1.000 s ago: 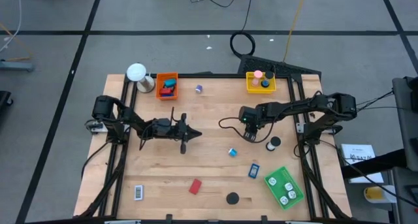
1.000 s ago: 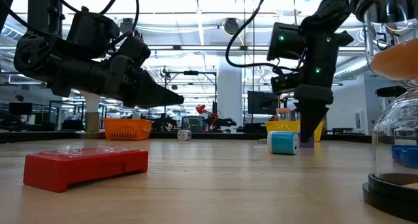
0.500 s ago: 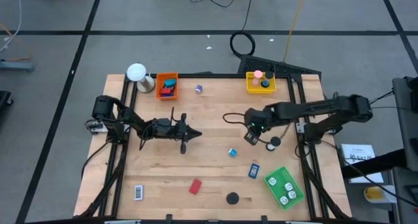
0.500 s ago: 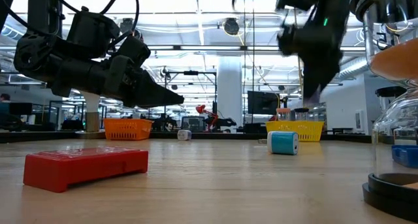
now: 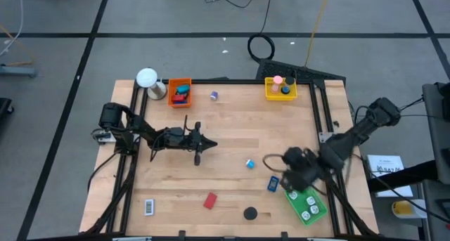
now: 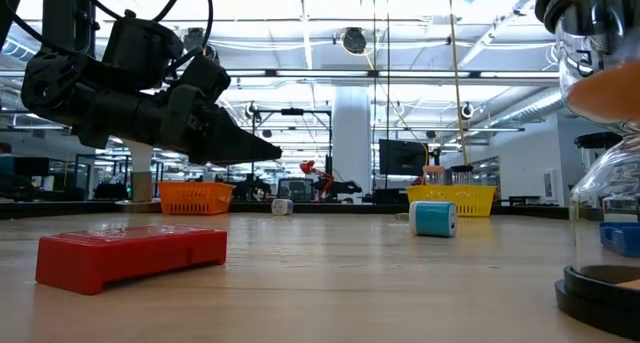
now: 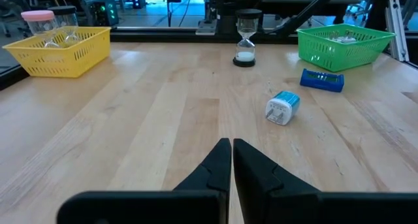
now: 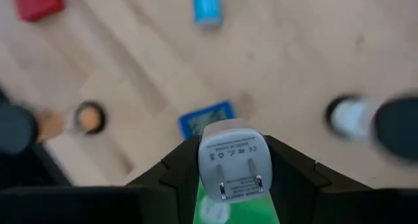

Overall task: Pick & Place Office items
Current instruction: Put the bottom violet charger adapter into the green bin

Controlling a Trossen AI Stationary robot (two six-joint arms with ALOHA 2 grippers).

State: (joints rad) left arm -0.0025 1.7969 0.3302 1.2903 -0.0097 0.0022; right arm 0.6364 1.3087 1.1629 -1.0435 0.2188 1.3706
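My right gripper (image 5: 295, 176) hangs over the table's near right part, at the edge of the green tray (image 5: 306, 201), shut on a white plug adapter (image 8: 232, 159). The adapter's two prongs face the wrist camera. A blue rectangle (image 5: 273, 184) lies just beside the tray, a blue-and-white plug adapter a little farther in. A red rectangle (image 5: 209, 200), a black disc (image 5: 250, 213) and a black-and-white rectangle (image 5: 149, 207) lie along the near edge. My left gripper (image 5: 211, 144) waits shut at the left centre, above the wood. My right gripper pinches the white plug adapter by its two opposite sides (image 8: 204, 162) between its two fingers (image 8: 281, 166). The fingers slant down from above. The adapter is lifted clear of the table, over the green tray's edge (image 8: 209, 211) and the blue rectangle (image 8: 206, 119).
An orange tray (image 5: 180, 92) with items and a yellow tray (image 5: 280, 88) with hourglasses stand at the far edge, a purple-and-white plug adapter between them. A white ball-topped object (image 5: 148, 79) stands far left. An hourglass (image 8: 353, 116) stands near the right gripper. Bare wood lies mid-table.
My right gripper has swung from the table's middle toward the near right corner and risen out of the low view, its wrist rolling as it went. It now hangs by the green tray.
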